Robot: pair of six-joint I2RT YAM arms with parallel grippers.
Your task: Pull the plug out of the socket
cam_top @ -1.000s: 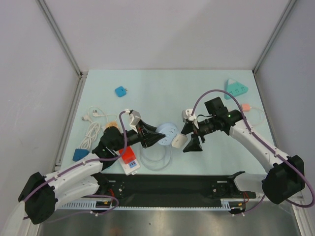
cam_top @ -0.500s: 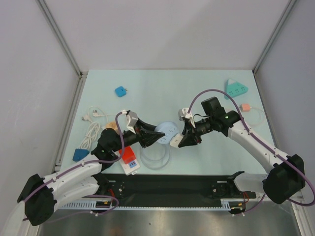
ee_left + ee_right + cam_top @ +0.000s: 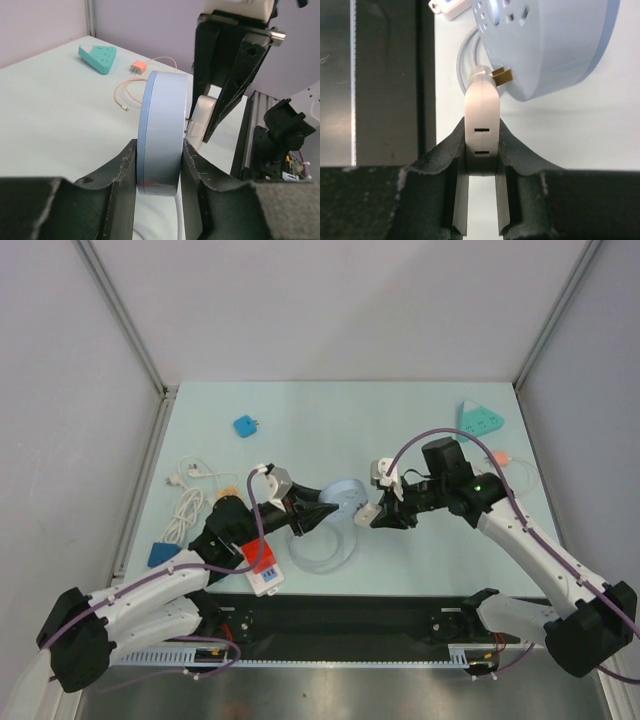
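the work area is a pale green table [image 3: 300, 410] enclosed by plain grey walls [image 3: 330, 310]. a teal triangular power strip [image 3: 480, 420] and an orange charger [image 3: 498, 457] lie at the upper right of the top view, well apart from the work.

the socket [image 3: 340, 498] is a round, pale blue disc near the centre of the top view. it is held off the table, standing on edge. the left gripper [image 3: 318, 512] pinches it across its thickness, one finger on each flat face. its pale cord [image 3: 320, 550] loops on the table below.

the plug [image 3: 481, 120] is a small white block just right of the socket. the right gripper [image 3: 385, 515] is clamped on its two broad sides. in the right wrist view a brass prong [image 3: 502, 75] shows between the plug body and the socket face. the plug appears partly drawn out; whether the prong has fully left its slot cannot be told.

handling notes:
- both parts look like rigid, smooth plastic and are probably light.
- smooth faces may slip under a sideways load. grip the plug low on its broad sides, as shown.
- pull straight along the prongs. a tilted pull is likely to bind them.
- the socket needs a firm counter-hold, or it may twist between the fingers.
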